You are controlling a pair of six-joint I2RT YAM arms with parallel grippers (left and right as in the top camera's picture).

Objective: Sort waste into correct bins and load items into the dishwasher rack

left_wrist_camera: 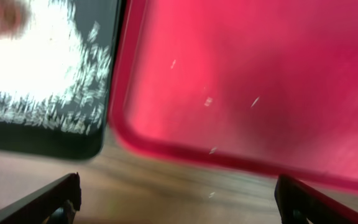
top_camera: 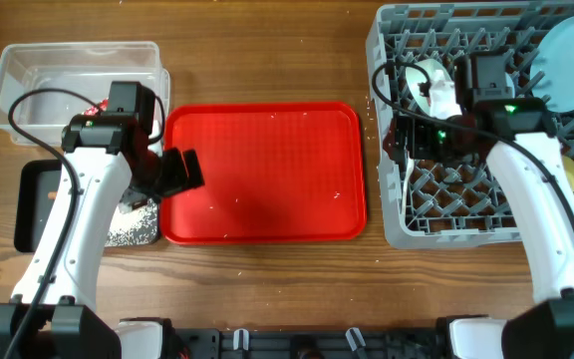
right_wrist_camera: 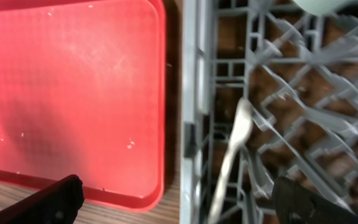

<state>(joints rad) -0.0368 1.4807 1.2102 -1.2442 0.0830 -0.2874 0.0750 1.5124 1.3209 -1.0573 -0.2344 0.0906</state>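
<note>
My left gripper [left_wrist_camera: 179, 202] hung wide open and empty over the near-left corner of the red tray [top_camera: 267, 170]. It was just beside the black tray [top_camera: 28, 229], where the rice grains [left_wrist_camera: 36, 68] lay heaped. My right gripper [right_wrist_camera: 188, 202] was also spread wide and held nothing, above the left wall of the dishwasher rack [top_camera: 397, 224]. The white spoon [right_wrist_camera: 235, 140] lay inside the rack among the pegs.

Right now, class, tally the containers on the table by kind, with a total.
Trays: 2, a bright red rectangular plastic tray and a shallow black rectangular tray
Tubs: 1, a clear plastic rectangular tub
Racks: 1, a large square grey plastic dishwasher rack
Total: 4
</note>
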